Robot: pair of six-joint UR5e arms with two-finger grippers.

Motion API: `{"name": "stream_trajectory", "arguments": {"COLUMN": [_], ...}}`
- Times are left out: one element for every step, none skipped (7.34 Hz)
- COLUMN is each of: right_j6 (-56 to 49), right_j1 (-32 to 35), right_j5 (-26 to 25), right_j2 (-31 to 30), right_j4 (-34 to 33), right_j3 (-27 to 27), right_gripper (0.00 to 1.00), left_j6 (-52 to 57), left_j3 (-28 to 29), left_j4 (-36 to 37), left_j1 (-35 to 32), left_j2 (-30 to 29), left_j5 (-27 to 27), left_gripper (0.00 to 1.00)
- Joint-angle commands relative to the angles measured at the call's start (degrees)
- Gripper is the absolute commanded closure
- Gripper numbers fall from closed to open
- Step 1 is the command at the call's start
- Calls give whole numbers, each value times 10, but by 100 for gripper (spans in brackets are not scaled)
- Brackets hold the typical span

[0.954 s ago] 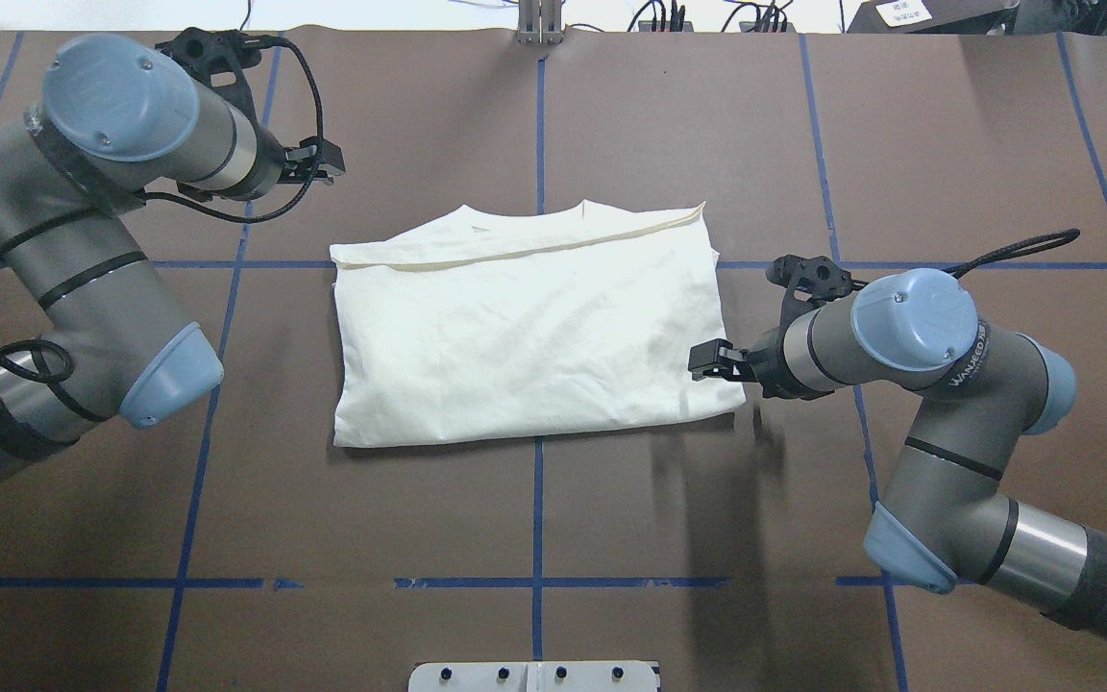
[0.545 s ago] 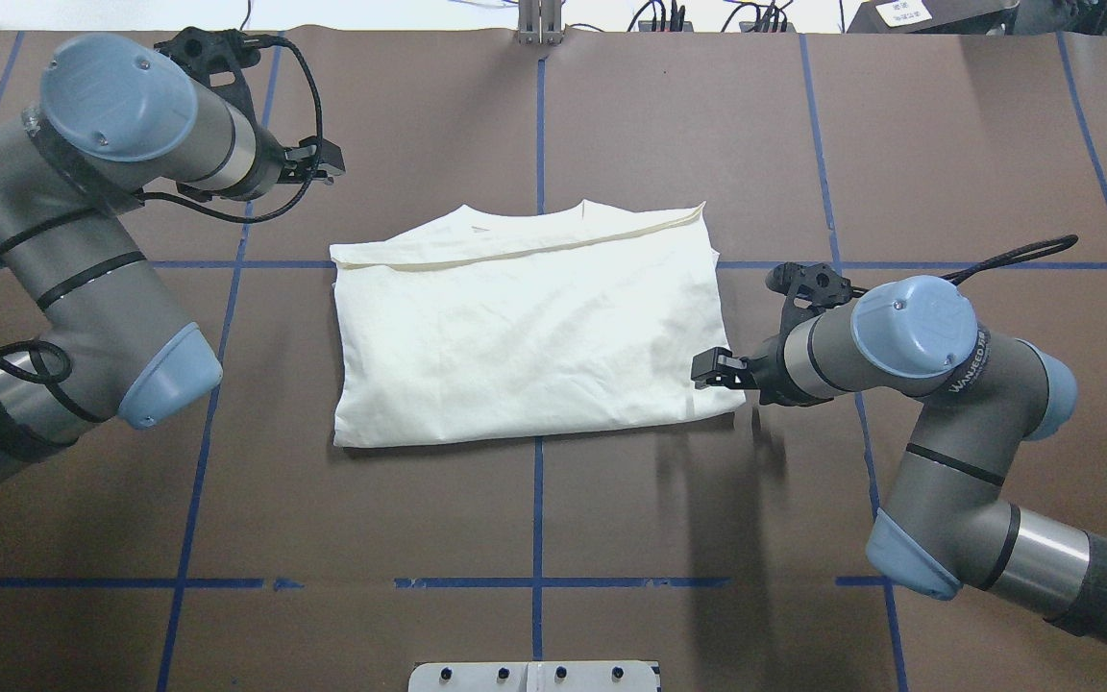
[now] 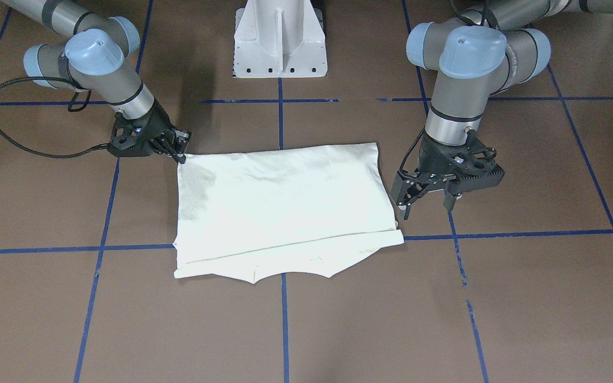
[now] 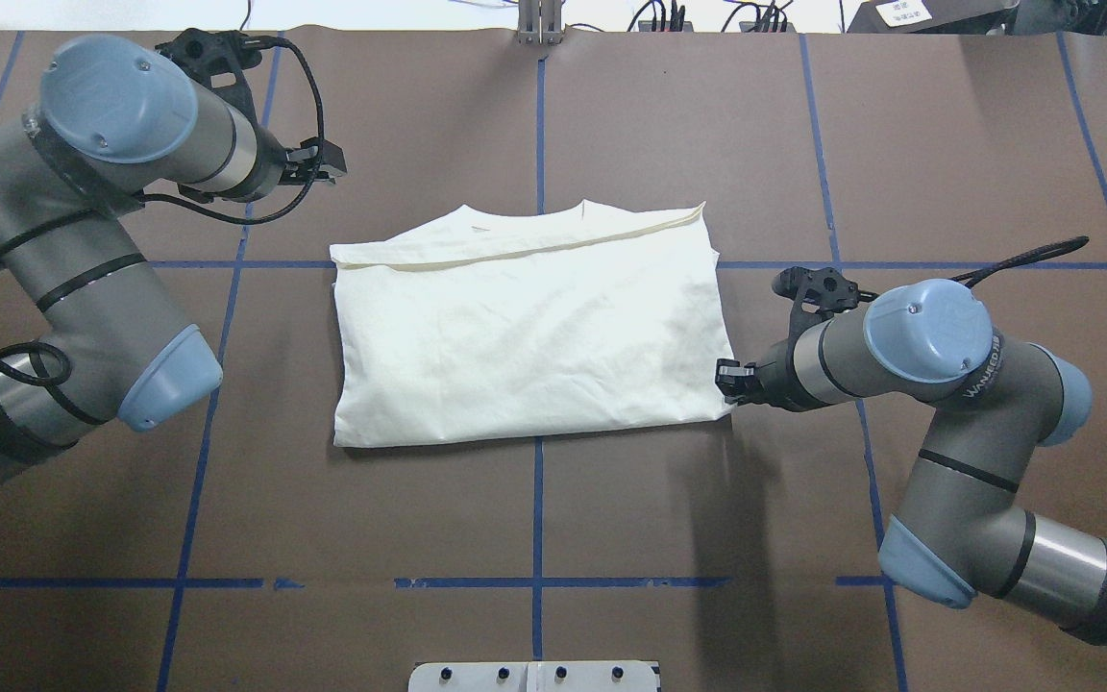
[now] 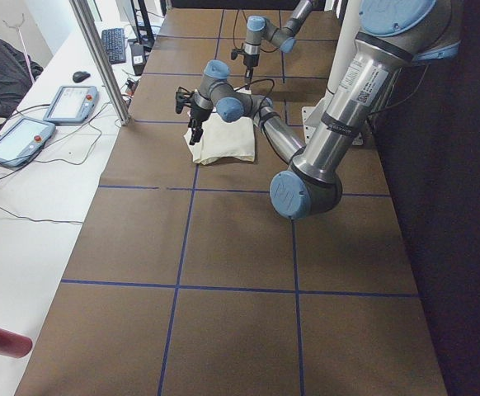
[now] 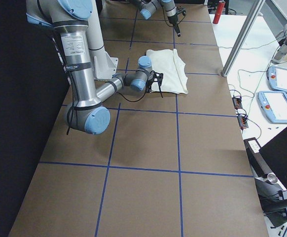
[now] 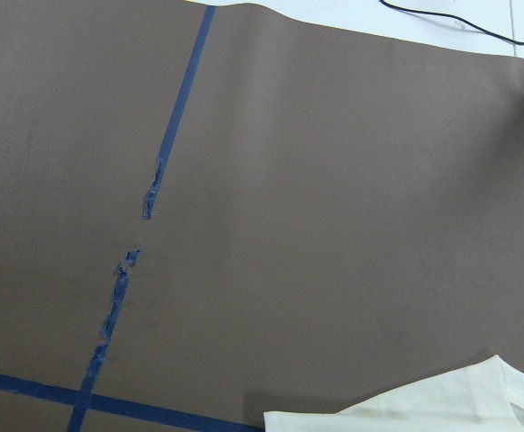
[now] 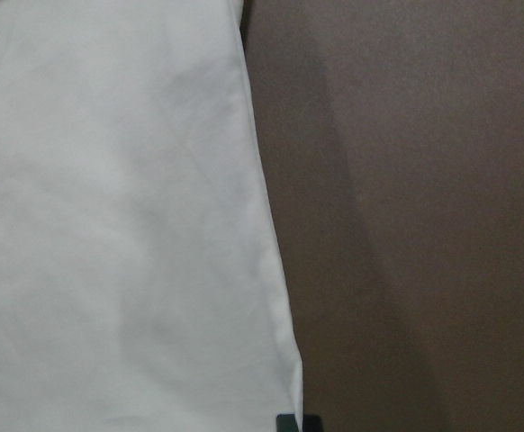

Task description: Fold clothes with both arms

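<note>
The cream-white shirt lies flat and folded on the brown mat, plain side up, its collar edge on the far side. My right gripper sits low at the shirt's near right corner. Its fingers look drawn together, and a black fingertip shows on each side of the cloth's edge; I cannot tell whether any cloth is pinched. My left gripper hangs open above the mat, just off the shirt's far left corner, holding nothing. A corner of the shirt shows in the left wrist view.
Blue tape lines grid the brown mat. The white pedestal base stands at the robot's side of the table. Tablets and cables lie on the white bench beyond the far edge, and a red bottle stands at a corner.
The right gripper has slid toward the near side from over the shirt's right edge to its near right corner and sits lower. The left arm has barely moved. The shirt lies as before.
</note>
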Motion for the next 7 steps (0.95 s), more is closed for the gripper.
{"name": "stream_trajectory", "arguments": {"right_j6": [4, 7, 7, 7, 7, 8, 9], "right_j1": [-54, -88, -132, -161, -170, -169, -160], "right_j5": [-7, -6, -7, -7, -3, -5, -8], "right_j2": [-81, -124, -167, -191, -203, -203, -199], "right_j4": [0, 0, 1, 1, 3, 5, 7], "right_j3": [85, 125, 159, 170, 177, 186, 200], "right_gripper": [100, 100, 100, 100, 100, 1, 0], "left_j6": [-4, -5, -9, -17, -26, -33, -67], "left_j3": [-4, -5, -7, -16, -22, -31, -37], "left_j4": [0, 1, 0, 1, 0, -1, -3], "left_j1": [0, 1, 4, 11, 24, 30, 33], "left_j2": [0, 0, 0, 0, 4, 12, 17], "left_j5": [1, 1, 1, 0, 0, -13, -55], "left_gripper": [0, 0, 0, 0, 0, 0, 0]}}
